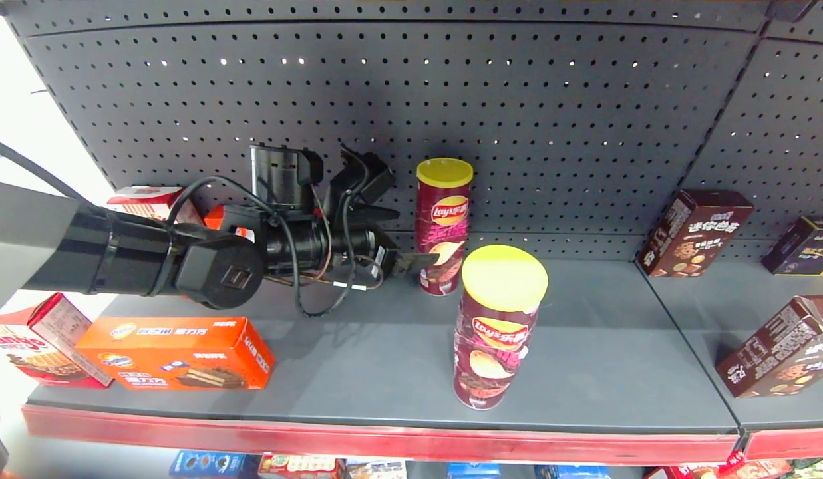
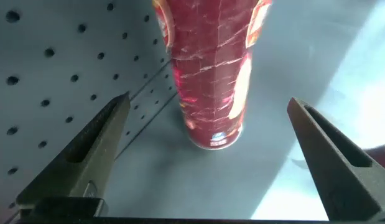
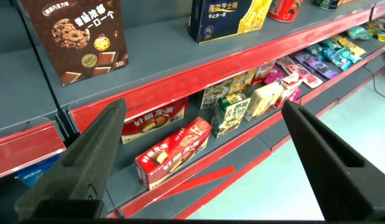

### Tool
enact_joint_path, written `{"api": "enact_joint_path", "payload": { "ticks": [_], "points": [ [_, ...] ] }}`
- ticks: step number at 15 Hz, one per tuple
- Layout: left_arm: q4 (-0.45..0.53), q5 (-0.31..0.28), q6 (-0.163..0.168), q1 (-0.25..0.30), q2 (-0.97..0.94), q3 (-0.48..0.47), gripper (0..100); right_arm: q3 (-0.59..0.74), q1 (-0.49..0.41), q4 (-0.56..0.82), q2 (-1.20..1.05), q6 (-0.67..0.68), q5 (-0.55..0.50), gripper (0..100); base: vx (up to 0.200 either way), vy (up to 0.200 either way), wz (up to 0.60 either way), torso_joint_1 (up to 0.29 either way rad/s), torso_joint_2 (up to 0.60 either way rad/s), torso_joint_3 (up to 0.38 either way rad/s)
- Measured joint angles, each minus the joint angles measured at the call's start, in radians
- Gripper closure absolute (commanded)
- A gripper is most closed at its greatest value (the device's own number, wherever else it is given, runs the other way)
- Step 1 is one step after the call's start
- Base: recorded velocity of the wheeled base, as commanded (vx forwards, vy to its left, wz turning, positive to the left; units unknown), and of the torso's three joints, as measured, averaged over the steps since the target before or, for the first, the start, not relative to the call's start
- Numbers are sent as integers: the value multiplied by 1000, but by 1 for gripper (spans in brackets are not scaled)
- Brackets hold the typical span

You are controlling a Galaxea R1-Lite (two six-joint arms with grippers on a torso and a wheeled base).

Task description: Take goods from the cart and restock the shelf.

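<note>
- Here, the left gripper (image 1: 416,261) reaches in over the grey shelf (image 1: 358,359) from the robot's left, level with the lower half of the rear chip can (image 1: 443,226).
- In the left wrist view the left gripper (image 2: 208,104) is spread wide and holds nothing. The rear chip can (image 2: 211,74) stands upright just beyond the fingertips, centred in the gap between them, with bare shelf showing on either side of it.
- In the head view one dark fingertip seems to meet the can's side, though contact cannot be confirmed from that angle.
- The rear chip can has a yellow lid and stands close to the perforated back panel (image 1: 451,100).
- A second, matching can, the front chip can (image 1: 496,326), stands upright nearer the shelf's red front edge, a little to the right of the first and apart from the gripper.
- An orange box (image 1: 175,352) lies flat near the front on the left, beside a red wafer box (image 1: 32,339).
- Brown chocolate boxes (image 1: 694,233) stand on the right.
- The right gripper (image 3: 204,106) is also wide open and empty, facing lower shelves stocked with boxes, a chocolate cookie box (image 3: 80,37) on the shelf above them.
</note>
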Motion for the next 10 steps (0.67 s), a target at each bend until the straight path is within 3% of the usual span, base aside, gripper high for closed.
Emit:
{"api": "enact_joint_path", "payload": {
  "ticks": [5, 10],
  "points": [
    [-3, 132, 0, -21, 29, -11, 0, 0, 0, 0, 0, 0, 0, 0, 0, 0, 0, 0, 0, 0],
    [-3, 194, -5, -29, 55, -33, 0, 0, 0, 0, 0, 0, 0, 0, 0, 0, 0, 0, 0, 0]
  ]
}}
